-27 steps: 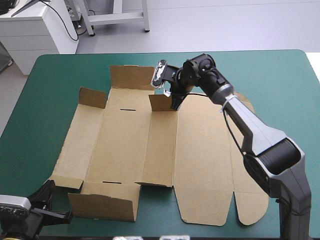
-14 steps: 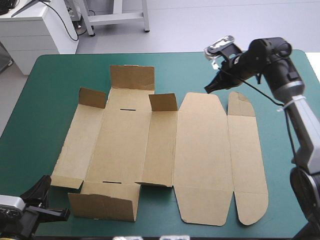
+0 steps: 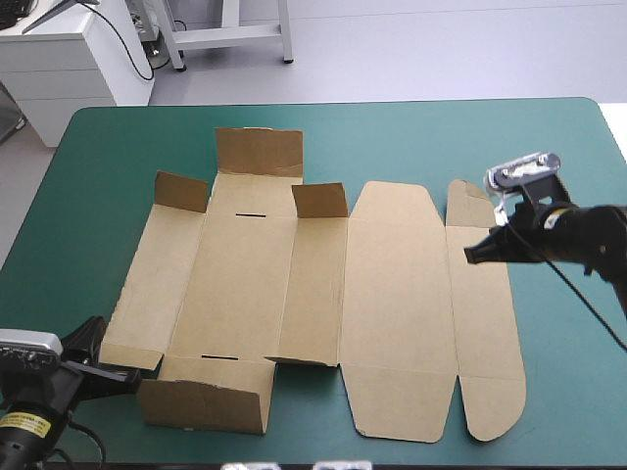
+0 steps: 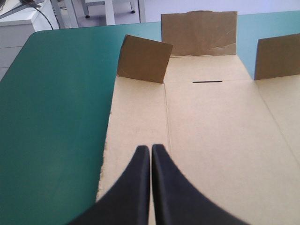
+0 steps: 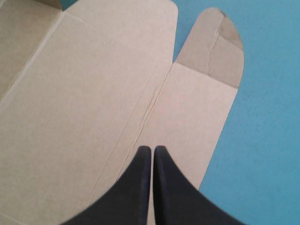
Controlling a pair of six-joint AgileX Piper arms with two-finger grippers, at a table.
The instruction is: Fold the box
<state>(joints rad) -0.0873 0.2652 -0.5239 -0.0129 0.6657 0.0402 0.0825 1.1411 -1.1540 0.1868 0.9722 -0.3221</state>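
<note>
Over the box [image 3: 392, 294], right claw [image 5: 151, 149] (left claw [image 4: 151, 147] likewise) hangs closed.

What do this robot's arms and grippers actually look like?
Each gripper has two broad black fingers shaped like curved fins, wide at the base and tapering to a point: see the left gripper and right gripper. The visible part of the right arm is black; the left arm is black too, with a small yellow label.
</note>
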